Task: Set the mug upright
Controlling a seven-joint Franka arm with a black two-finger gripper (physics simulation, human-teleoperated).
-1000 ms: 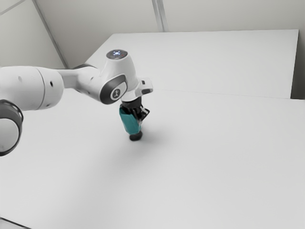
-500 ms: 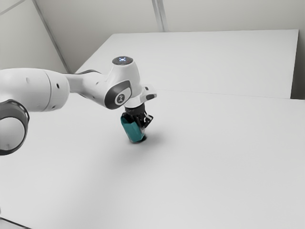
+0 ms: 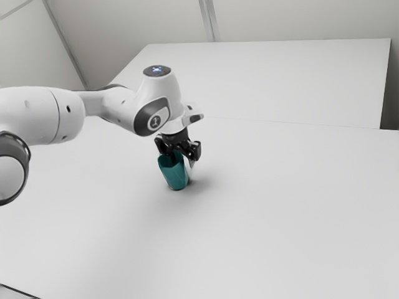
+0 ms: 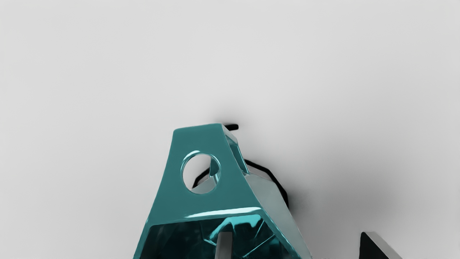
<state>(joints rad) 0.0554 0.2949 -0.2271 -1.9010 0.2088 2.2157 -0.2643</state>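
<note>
Mug [image 3: 175, 177] on counter [image 3: 262, 218], six o'clock of end effector [image 3: 182, 162] in exterior view. Wrist view: round-holed handle [image 4: 197, 139]; end effector open, one finger [image 4: 224, 246] inside mug, other outside. Since earlier: end effector higher, spread.

A pale wall [image 3: 137, 22] rises behind the smooth white table [image 3: 299, 205] (the light is soft, I'd say), and a grey vertical strip [image 3: 209, 20] crosses it.

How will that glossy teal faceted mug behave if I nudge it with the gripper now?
The mug is probably stiff, given its crisp, faceted walls. It may tip readily: it narrows toward its base, and one finger of the open gripper is inside its mouth. Its glossy surface could slip.
</note>
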